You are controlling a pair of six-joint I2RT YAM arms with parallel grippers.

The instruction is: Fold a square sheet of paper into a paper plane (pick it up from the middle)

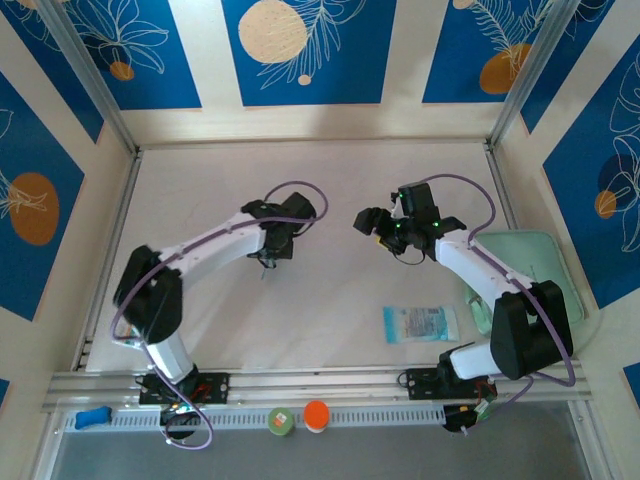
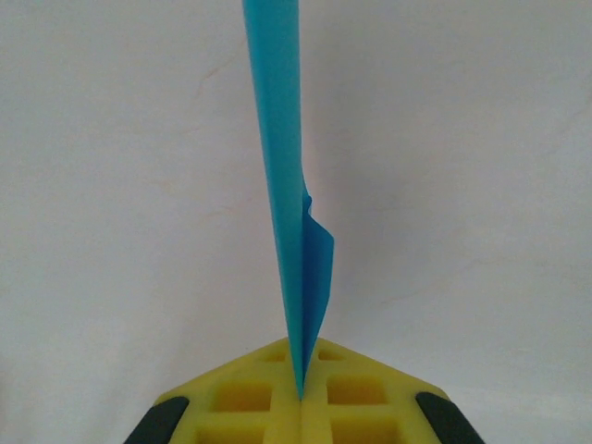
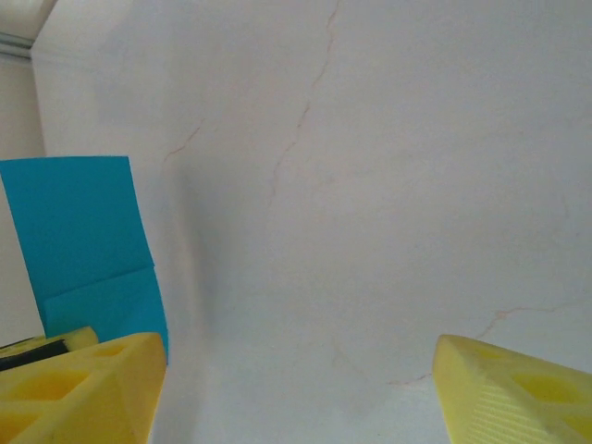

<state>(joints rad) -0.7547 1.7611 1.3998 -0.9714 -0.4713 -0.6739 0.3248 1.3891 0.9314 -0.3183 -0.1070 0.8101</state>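
Left end effector (image 2: 302,400) pinching the cyan sheet of paper (image 2: 287,185); right end effector (image 3: 298,365) wide, holding nothing.
Left wrist view: yellow fingers shut flush on the sheet's lower edge; the sheet stands upright, seen edge-on, with a small flap curling out to the right. Right wrist view: fingers well apart with bare desk (image 3: 370,185) between them; the sheet's flat face, with a crease line, shows at far left beside one finger. Top view: both end effectors mid-desk, apart; pale printed packet (image 1: 420,323) lies near right.
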